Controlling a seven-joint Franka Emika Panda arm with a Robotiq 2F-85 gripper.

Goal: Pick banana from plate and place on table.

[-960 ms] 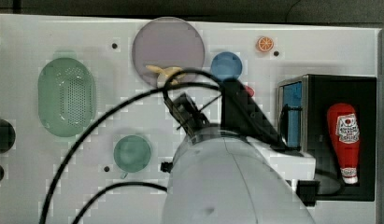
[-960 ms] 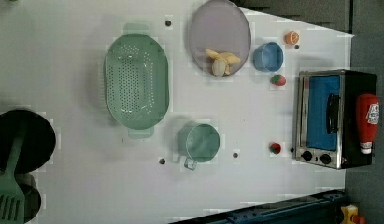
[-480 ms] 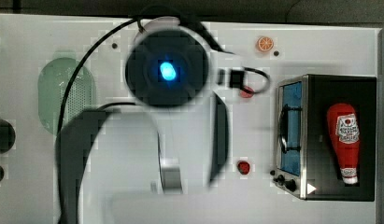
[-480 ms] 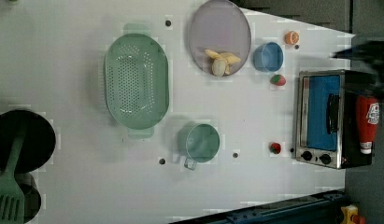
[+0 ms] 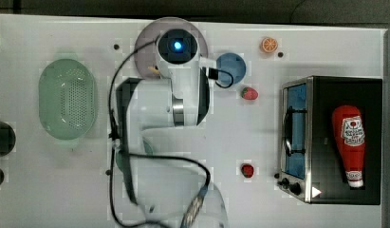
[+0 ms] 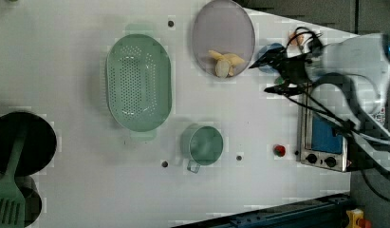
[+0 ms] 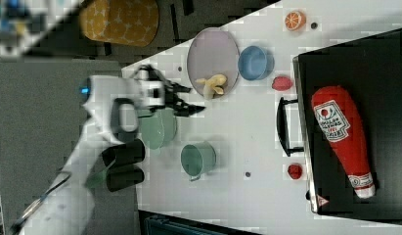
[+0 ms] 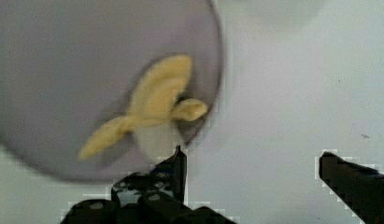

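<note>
One banana (image 6: 226, 63) on the plate (image 6: 221, 23), lying near the rim on the side facing the middle of the table, and nothing is touching it. One plate, one blue bowl, one green basket (image 6: 138, 81), one green mug (image 6: 202, 145), one orange slice (image 5: 269, 44), one strawberry (image 5: 249, 93) and one small red thing (image 5: 247, 170) on the white table (image 5: 278, 190), plus one toaster oven (image 5: 297, 137) with one ketchup bottle (image 5: 352, 142) lying on top. And there's the arm, stretched out over the table with its wrist above the plate in the top view; in the left view it reaches in from the left view's right. The gripper (image 8: 252, 161) hangs with its two black fingers (image 8: 178, 165) spread wide apart, empty, just short of the plate's edge, one fingertip right by the banana in the wrist view.
</note>
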